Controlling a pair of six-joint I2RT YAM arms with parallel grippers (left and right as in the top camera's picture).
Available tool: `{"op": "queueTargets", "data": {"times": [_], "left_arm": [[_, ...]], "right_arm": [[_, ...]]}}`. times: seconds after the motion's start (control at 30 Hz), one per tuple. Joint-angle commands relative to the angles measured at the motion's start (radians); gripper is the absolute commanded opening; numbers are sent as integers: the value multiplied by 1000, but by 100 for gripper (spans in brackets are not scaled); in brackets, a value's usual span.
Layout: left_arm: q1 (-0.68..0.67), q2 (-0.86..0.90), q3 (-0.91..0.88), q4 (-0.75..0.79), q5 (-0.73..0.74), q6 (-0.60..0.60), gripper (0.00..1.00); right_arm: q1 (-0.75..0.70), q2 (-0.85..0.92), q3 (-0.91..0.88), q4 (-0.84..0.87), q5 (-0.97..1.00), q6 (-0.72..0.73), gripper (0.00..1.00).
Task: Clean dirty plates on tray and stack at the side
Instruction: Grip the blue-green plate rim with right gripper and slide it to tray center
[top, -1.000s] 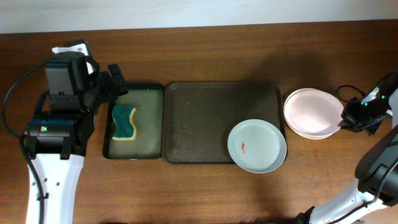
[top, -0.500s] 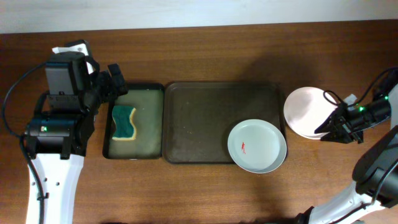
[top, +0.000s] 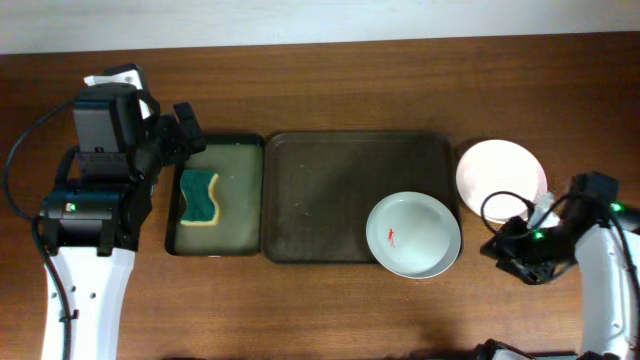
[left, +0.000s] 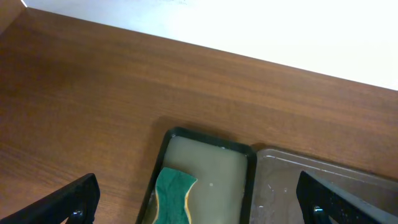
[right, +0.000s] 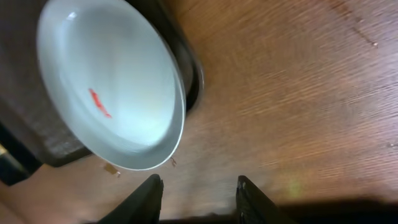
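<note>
One smeared plate (top: 412, 235) is overhanging the tray (top: 330, 190) corner, risking tipping if the spread, empty right gripper (right: 199, 198) clips it.

The left fingers (left: 76, 199) are spread wide apart, and the right fingers (right: 150, 196) stand parted, gripping nothing.

The table (top: 330, 90) is brown wood with visible grain and a soft sheen. The tray (top: 320, 180) looks dark, matt and faintly scuffed. The plate (top: 420, 230) on it is smooth, glossy pale blue-grey, and the other plate (top: 500, 175) is pinkish white. The green sponge (top: 200, 197) looks coarse and porous.
</note>
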Motion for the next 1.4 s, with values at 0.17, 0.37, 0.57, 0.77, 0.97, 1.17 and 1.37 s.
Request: {"op": "queueTargets", "data": {"times": [0.17,0.37,0.57,0.77,0.97,1.17,1.37], "left_arm": [[-1,-11,-1,2,7,9,99],[-1,-11,-1,2,7,9,99],[-1,-11,-1,2,7,9,99],[-1,-11,-1,2,7,9,99],[-1,-11,-1,2,7,9,99],[-1,-11,-1,2,7,9,99],[-1,-11,-1,2,7,9,99]], "right_arm": [[213,7,-6,86,-18,46,98],[257,7,-12,98,95,174,30],[295,12,-87,214,151,255,32],[305,21,-217,383,146,328,29],[305,27,-303,512,142,330,24],[305,29,-322,587,26,331,4],[344,29,-323,672,-108,509,4]]}}
